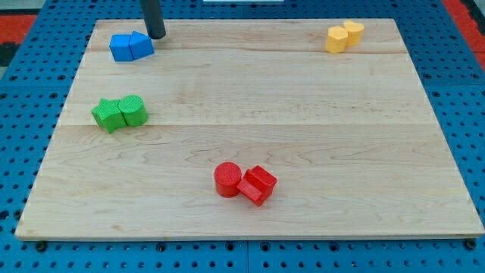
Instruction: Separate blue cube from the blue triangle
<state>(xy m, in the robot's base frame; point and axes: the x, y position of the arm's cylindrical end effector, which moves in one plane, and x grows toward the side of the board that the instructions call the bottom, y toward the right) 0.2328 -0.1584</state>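
Observation:
The blue cube (120, 47) and the blue triangle (141, 45) sit touching each other near the top left corner of the wooden board (250, 98), cube on the left, triangle on the right. My tip (156, 35) is down on the board just to the upper right of the blue triangle, very close to it; contact cannot be told.
A green star block (109, 114) and a green cylinder (133, 111) touch at the left. A red cylinder (227, 180) and a red block (258, 184) touch at the bottom centre. Two yellow blocks (343, 36) touch at the top right.

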